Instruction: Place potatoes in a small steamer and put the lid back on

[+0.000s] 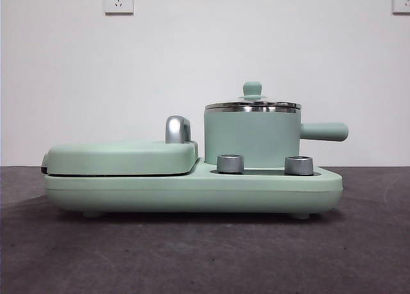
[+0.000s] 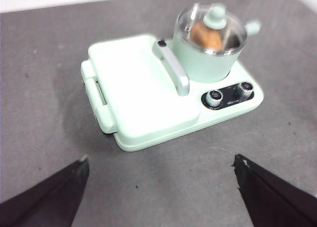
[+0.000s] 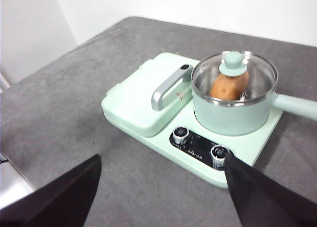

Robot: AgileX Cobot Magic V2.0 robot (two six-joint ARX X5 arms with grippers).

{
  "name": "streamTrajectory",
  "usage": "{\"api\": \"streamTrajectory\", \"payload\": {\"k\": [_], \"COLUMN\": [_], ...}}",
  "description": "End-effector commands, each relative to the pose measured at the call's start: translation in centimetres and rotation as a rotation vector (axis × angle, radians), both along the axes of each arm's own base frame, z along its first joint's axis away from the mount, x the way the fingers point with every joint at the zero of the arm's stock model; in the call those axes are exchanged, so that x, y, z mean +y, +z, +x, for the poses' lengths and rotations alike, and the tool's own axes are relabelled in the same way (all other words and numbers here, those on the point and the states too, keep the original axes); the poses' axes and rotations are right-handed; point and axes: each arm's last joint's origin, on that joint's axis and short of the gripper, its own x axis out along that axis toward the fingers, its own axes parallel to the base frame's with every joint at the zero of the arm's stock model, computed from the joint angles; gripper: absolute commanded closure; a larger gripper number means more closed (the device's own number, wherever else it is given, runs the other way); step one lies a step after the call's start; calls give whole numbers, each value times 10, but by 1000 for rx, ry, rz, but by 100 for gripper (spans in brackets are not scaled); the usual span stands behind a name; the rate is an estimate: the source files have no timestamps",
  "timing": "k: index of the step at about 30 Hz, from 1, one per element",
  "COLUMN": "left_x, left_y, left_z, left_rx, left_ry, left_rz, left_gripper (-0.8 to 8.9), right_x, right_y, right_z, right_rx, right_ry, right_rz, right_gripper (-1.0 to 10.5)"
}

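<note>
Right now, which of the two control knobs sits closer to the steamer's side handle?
The knob under the steamer's stubby side handle, at the base's outer end. The other knob sits toward the griddle cover.

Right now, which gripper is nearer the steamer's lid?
Cannot tell for sure; the right gripper looks slightly nearer. Both it and the left gripper hang open, back from the lid, which sits on the steamer.
</note>
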Motion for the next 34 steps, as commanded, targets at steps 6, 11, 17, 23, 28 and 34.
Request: {"api": "streamTrajectory", "payload": {"k": [6, 11, 17, 23, 28, 34], "left_x": [7, 5, 2, 3, 3, 3], "left_y": [-46, -49, -44, -44, -44, -44], "left_z": [-8, -6, -4, -4, -4, -4], "left_rx": [-5, -30, -79, -85, -83, -83], "left_ry": [-51, -59, -68, -60, -59, -59], "left_rz": [-76, -106, -146, -135, -137, -137], "left_gripper": [349, 349, 503, 809, 809, 809], "right_x": [0, 1, 1, 1, 1, 1], "right_y": [4, 4, 3, 4, 4, 4], "right_z": [0, -1, -1, -1, -1, -1], "right_rx": [-21, -20, -16, -22, -23, -22], "right_ry": [17, 26, 26, 26, 26, 26], "right_rz": [9, 12, 10, 13, 12, 12], "right_gripper": [552, 552, 627, 928, 928, 928]}}
